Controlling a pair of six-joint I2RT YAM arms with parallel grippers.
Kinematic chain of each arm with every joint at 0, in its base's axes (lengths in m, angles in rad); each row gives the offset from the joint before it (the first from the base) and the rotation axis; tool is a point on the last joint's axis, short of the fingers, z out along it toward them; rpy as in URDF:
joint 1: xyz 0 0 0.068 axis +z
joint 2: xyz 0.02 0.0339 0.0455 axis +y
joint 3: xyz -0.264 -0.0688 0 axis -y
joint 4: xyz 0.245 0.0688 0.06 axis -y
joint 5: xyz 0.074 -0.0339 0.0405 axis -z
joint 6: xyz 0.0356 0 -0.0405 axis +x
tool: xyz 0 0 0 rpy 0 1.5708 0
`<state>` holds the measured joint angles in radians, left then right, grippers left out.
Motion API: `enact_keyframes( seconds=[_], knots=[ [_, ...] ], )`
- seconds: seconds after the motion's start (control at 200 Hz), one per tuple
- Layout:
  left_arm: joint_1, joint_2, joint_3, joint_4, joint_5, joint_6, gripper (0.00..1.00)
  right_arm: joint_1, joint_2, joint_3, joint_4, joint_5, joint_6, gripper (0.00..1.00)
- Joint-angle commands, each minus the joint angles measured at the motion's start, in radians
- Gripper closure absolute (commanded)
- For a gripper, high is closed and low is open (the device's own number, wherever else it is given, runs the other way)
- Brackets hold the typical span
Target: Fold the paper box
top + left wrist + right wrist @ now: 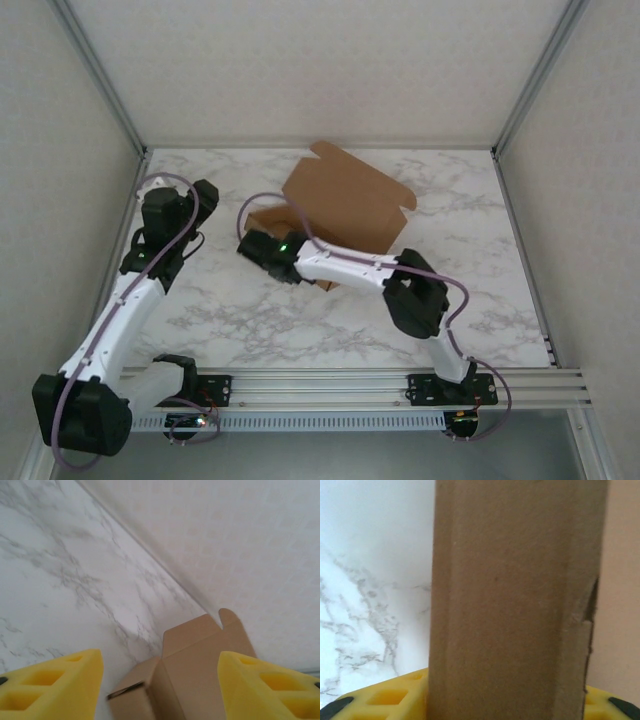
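Observation:
The paper box [345,205] is brown cardboard, partly formed, lying at the middle back of the marble table with a wide flap raised toward the rear. My right gripper [258,243] reaches in from the right to the box's near-left end. In the right wrist view a cardboard wall [515,605] stands between the yellow fingers [390,697] and spans the gap from one to the other. My left gripper [205,190] hangs to the left of the box, apart from it, with its jaws wide and nothing between them. In the left wrist view the box [200,675] lies beyond the fingers [55,685].
White walls and aluminium frame posts [110,90] close in the table on the left, back and right. A metal rail [350,385] carrying both arm bases runs along the near edge. Bare marble [250,320] lies in front of the box.

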<state>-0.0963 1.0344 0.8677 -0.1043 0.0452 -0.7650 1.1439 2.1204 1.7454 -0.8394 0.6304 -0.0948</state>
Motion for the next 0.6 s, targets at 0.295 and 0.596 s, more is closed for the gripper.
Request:
enact_keyframes(
  seconds=[0.295, 0.596],
  knots=[
    [-0.008, -0.001, 0.032, -0.009, 0.002, 0.024, 0.37, 0.009, -0.027, -0.115, 0.097, -0.257, 0.016, 0.23],
    [-0.013, 0.031, 0.006, 0.051, 0.068, 0.038, 0.37, -0.075, -0.096, -0.267, 0.255, -0.512, 0.020, 0.08]
  ],
)
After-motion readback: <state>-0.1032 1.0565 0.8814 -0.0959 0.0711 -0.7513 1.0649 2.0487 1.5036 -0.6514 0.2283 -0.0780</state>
